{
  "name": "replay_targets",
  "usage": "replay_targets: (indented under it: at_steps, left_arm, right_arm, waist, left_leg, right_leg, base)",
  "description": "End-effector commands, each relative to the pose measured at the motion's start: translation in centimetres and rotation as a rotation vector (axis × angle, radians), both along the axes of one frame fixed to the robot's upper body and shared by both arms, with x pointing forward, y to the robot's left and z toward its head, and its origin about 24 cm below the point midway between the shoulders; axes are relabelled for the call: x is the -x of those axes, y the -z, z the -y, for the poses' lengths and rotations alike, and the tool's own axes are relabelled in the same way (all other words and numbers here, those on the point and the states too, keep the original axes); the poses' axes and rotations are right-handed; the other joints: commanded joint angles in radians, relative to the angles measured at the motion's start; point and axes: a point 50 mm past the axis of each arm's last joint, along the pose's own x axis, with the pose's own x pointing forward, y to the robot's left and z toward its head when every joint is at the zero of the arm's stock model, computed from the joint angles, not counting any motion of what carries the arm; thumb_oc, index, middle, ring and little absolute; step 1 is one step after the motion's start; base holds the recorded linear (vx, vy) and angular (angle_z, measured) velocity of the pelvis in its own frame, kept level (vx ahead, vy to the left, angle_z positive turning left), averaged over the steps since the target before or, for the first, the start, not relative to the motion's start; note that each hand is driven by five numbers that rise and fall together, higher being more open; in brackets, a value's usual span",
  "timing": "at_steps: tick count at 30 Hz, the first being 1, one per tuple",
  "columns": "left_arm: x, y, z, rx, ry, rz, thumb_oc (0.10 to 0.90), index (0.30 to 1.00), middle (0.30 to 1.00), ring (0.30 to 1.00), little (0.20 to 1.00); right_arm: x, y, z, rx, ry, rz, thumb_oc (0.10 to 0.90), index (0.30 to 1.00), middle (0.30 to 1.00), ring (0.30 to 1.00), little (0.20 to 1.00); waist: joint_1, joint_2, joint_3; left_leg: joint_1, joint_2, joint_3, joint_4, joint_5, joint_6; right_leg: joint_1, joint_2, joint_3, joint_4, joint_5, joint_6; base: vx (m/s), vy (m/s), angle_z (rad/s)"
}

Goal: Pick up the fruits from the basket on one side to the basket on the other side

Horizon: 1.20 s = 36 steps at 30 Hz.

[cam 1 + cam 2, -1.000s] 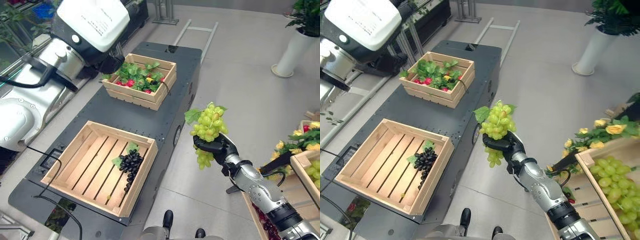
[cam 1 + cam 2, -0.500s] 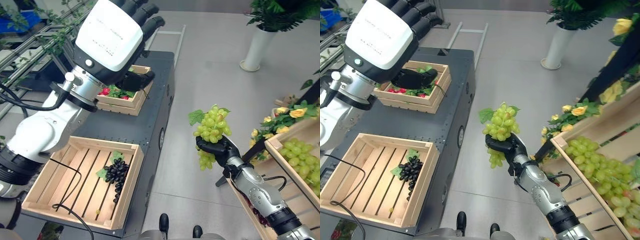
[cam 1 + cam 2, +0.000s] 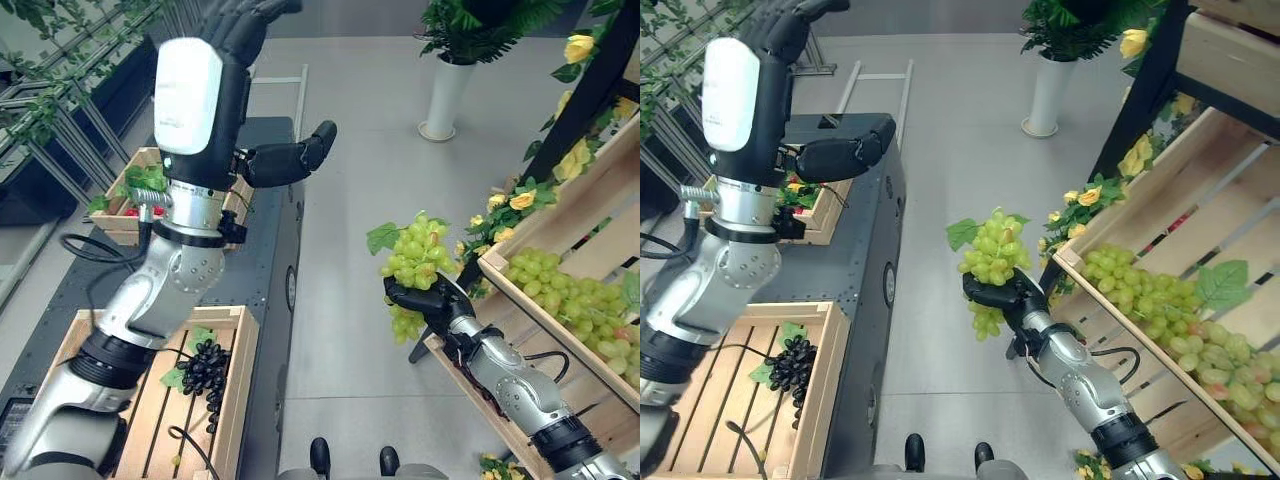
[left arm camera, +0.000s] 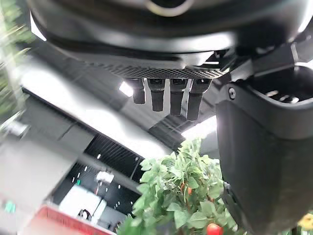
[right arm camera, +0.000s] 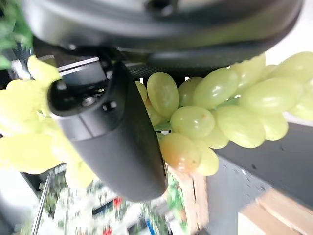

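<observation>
Now we carry green grapes over the floor, between table and shelf.
On our left, the slatted crate (image 3: 232,400) on the dark table (image 3: 262,255) holds black grapes (image 3: 204,368); our left hand (image 3: 215,70) is raised, fingers (image 4: 170,97) straight and apart. Our right hand (image 3: 428,301) has its fingers clamped on the green grapes (image 3: 412,262), beside the shelf crate (image 3: 540,345) of more green grapes.

Dark grapes (image 3: 205,367) in left crate (image 3: 238,380)
</observation>
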Motion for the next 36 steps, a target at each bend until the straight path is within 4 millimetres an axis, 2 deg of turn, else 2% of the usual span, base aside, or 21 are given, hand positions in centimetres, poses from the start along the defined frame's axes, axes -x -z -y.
replay_targets:
  at_steps: [1, 9, 14, 18, 23, 28, 36]
  left_arm:
    - [-0.7, -1.7, -1.8, 0.159, -0.003, 0.081, 0.800, 0.900, 0.900, 0.900, 0.900]
    - [-1.6, 1.1, -2.7, 0.262, -0.025, -0.019, 0.800, 0.900, 0.900, 0.900, 0.900]
    - [-1.6, 1.8, -3.1, 0.273, -0.040, -0.044, 0.800, 0.900, 0.900, 0.900, 0.900]
    - [-1.7, 2.3, -4.0, 0.295, -0.055, -0.076, 0.800, 0.900, 0.900, 0.900, 0.900]
    - [-2.0, 2.8, -4.5, 0.296, -0.068, -0.117, 0.800, 0.900, 0.900, 0.900, 0.900]
    - [-2.5, 3.5, -5.4, 0.308, -0.123, -0.155, 0.800, 0.900, 0.900, 0.900, 0.900]
    - [-3.0, 4.5, -5.4, 0.324, -0.132, -0.195, 0.800, 0.900, 0.900, 0.900, 0.900]
  right_arm:
    - [-0.6, -5.9, -3.2, -0.100, -0.320, 0.303, 0.400, 0.300, 0.300, 0.300, 0.300]
    - [0.6, -7.1, -3.5, -0.021, -0.542, 0.354, 0.400, 0.300, 0.300, 0.300, 0.300]
    - [1.2, -7.9, -3.0, 0.071, -0.593, 0.417, 0.400, 0.300, 0.300, 0.300, 0.300]
    - [1.5, -10.9, -1.5, 0.162, -0.649, 0.543, 0.400, 0.300, 0.300, 0.300, 0.300]
    - [1.5, -13.3, 0.2, 0.241, -0.643, 0.621, 0.400, 0.300, 0.300, 0.300, 0.300]
    - [1.5, -14.8, 1.5, 0.320, -0.606, 0.670, 0.400, 0.300, 0.300, 0.300, 0.300]
    - [1.7, -17.3, 3.1, 0.432, -0.489, 0.824, 0.400, 0.300, 0.300, 0.300, 0.300]
  waist:
    - [0.002, -0.035, -0.119]
    - [-0.015, -0.047, -0.110]
    - [-0.027, -0.049, -0.098]
    - [-0.045, -0.052, -0.083]
    - [-0.063, -0.056, -0.072]
    - [-0.079, -0.060, -0.064]
    - [-0.111, -0.054, -0.059]
  left_leg:
    - [0.045, -0.029, -0.018, 0.002, -0.155, -0.019]
    - [0.050, -0.025, -0.004, 0.002, -0.149, -0.015]
    - [0.064, -0.024, 0.005, 0.002, -0.158, -0.012]
    - [0.072, -0.023, 0.020, 0.002, -0.159, -0.011]
    - [0.078, -0.023, 0.032, 0.006, -0.162, -0.009]
    - [0.082, -0.021, 0.047, 0.009, -0.162, -0.008]
    - [0.099, -0.020, 0.067, 0.008, -0.176, -0.006]
  right_leg:
    - [-0.030, 0.020, -0.043, -0.002, 0.003, 0.016]
    - [-0.037, 0.026, -0.012, 0.008, 0.007, 0.015]
    - [-0.029, 0.026, -0.001, 0.009, 0.004, 0.020]
    - [-0.035, 0.029, 0.016, 0.022, 0.006, 0.024]
    - [-0.039, 0.031, 0.034, 0.035, 0.006, 0.028]
    - [-0.044, 0.031, 0.048, 0.037, 0.016, 0.030]
    - [-0.037, 0.035, 0.066, 0.035, 0.013, 0.037]
  base:
    - [-0.02, 0.005, -0.05]
    - [-0.02, 0.024, -0.09]
    - [0.01, 0.044, -0.15]
    - [0.00, 0.052, -0.11]
    - [0.00, 0.034, -0.10]
    - [0.00, 0.028, -0.16]
    - [0.02, 0.037, -0.12]
